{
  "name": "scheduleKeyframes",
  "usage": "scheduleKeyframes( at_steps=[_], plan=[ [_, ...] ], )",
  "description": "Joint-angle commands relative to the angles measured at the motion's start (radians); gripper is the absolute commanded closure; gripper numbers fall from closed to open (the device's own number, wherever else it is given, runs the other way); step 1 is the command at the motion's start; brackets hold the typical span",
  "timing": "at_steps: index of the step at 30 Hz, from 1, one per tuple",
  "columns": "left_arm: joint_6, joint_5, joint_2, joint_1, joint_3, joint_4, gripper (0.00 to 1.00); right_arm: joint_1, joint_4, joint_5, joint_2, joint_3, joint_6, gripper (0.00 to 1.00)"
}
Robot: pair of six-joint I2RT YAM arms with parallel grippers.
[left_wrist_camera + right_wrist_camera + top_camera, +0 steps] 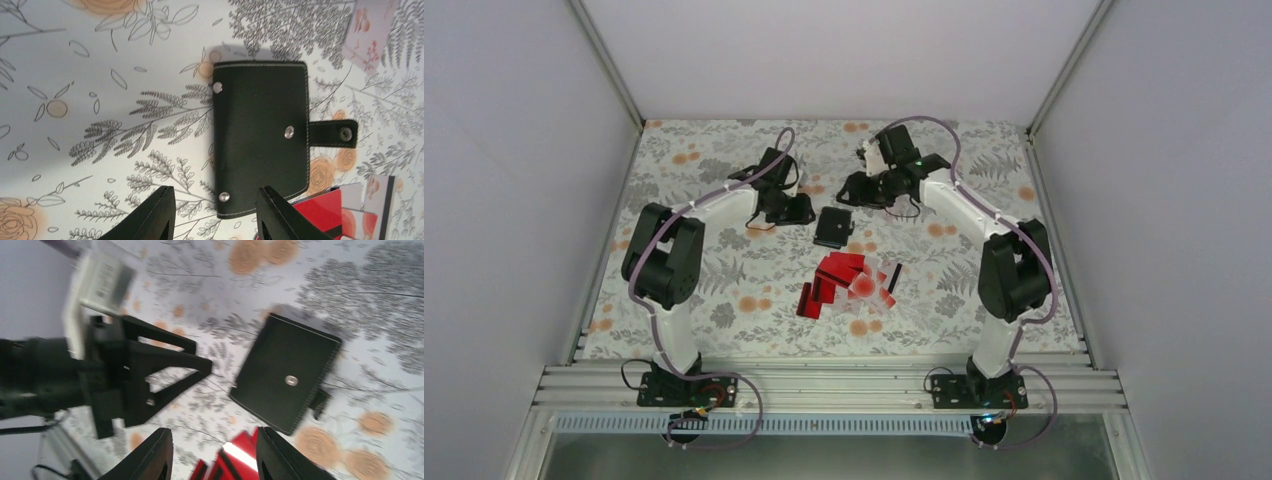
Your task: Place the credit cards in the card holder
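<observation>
Top external view, card holder: black, folded shut, flat on the floral table, between the two grippers.
Top external view, credit cards: loose red and whitish pile just beside the card holder, towards the arm bases.
Left wrist view, left gripper: fingers apart, gripping nothing, at the card holder's short edge; credit cards at lower right.
Right wrist view, right gripper: fingers apart, empty; card holder beyond, red credit cards between the fingertips' bases.

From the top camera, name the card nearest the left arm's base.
The red card at the pile's near-left corner: it juts out toward the left arm, while the other cards lie farther right and closer to the card holder.
</observation>
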Motion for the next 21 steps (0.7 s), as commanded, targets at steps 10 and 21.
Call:
scheduleKeyframes(
  at_steps=[10, 21],
  plan=[
    [0.023, 0.009, 0.015, 0.001, -0.051, 0.044, 0.58, 0.005, 0.071, -0.280, 0.225, 0.060, 0.129, 0.57],
    [0.046, 0.046, 0.062, -0.003, -0.022, 0.053, 0.61, -0.020, -0.018, -0.096, 0.243, 0.069, 0.076, 0.60]
  ],
)
